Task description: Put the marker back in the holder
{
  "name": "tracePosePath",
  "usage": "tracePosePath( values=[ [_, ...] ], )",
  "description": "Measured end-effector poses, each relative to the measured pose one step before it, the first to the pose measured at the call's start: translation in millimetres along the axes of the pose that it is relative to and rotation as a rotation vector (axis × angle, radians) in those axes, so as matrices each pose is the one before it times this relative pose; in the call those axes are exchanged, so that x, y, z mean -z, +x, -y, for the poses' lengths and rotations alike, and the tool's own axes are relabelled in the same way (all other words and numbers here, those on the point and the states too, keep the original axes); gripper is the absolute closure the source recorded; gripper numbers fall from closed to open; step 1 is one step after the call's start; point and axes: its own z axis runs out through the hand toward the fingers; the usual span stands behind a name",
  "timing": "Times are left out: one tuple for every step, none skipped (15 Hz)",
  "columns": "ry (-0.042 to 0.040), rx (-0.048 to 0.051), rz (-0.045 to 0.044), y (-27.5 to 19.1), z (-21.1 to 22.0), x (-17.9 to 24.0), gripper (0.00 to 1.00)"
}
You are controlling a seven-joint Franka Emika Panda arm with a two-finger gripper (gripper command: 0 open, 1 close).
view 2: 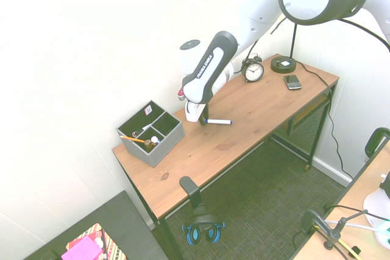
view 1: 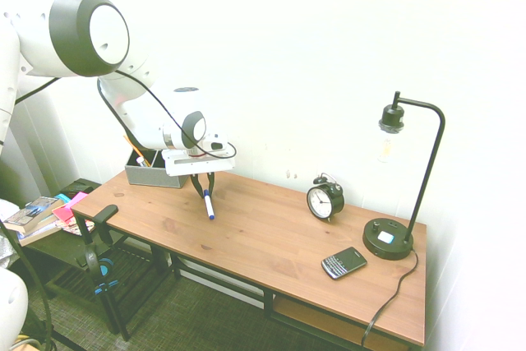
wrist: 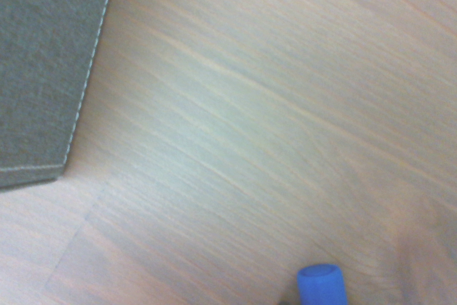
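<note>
Jaws point(view 1: 204, 192) pointing down astride the marker point(view 1: 208, 204), partly closed, grip uncertain, marker flat on table point(view 1: 271, 240), blue end outward, holder point(view 2: 152, 133) near at table's end

Alarm clock point(view 1: 325, 199), phone point(view 1: 343, 263) and desk lamp point(view 1: 400, 195) on wooden desk point(view 1: 271, 244), well apart from the fingers; headphones point(view 2: 203, 232) below.

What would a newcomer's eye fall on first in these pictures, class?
The white robot arm, whose gripper points down at the marker lying on the wooden desk. Just behind stands the grey holder with an orange pencil, at the desk's end. At the far end, an alarm clock and black lamp.
</note>
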Motion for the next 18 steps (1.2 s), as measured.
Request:
tracePosePath(
  values=[
    [0.00013, -0.00077, 0.00054, -0.02, -0.07, -0.13, 1.0],
    [0.0005, -0.00042, 0.0001, -0.05, 0.2, 0.07, 1.0],
    [0.00015, -0.00015, 0.00002, -0.02, 0.09, 0.03, 1.0],
    [0.00002, -0.00081, -0.00001, 0.04, -0.06, 0.01, 1.0],
    [0.00071, -0.00292, 0.00032, 0.08, -0.07, 0.09, 1.0],
    [-0.00006, -0.00689, 0.00636, 0.2, -0.3, 0.71, 1.0],
    [-0.00017, -0.00858, 0.00952, 1.28, 0.21, 2.43, 1.0],
    [0.00407, -0.00985, -0.00389, 3.3, 2.23, 7.82, 1.0],
    [0.01076, -0.02002, -0.00928, 3.24, 5.25, 14.2, 1.0],
    [0.02372, -0.02975, -0.01392, 2.43, 9.16, 22.17, 1.0],
    [0.03393, -0.02648, -0.02093, 0.59, 11.54, 26.46, 1.0],
    [0.03583, -0.02248, -0.02453, -2.47, 14.89, 28.24, 1.0],
    [0.03782, -0.02115, -0.02693, -5.36, 16.62, 26.0, 1.0],
    [0.03585, -0.01404, -0.02349, -8.85, 15.92, 18.7, 1.0],
    [0.04003, -0.01097, -0.03059, -11.52, 15.05, 12.07, 1.0],
    [0.03564, -0.00083, -0.05224, -13.2, 12.45, 8.41, 1.0],
    [0.02684, -0.00179, -0.0632, -13.71, 9.12, 3.88, 1.0],
    [0.01993, -0.0063, -0.05637, -8.79, 4.22, -2.04, 1.0]
  ],
)
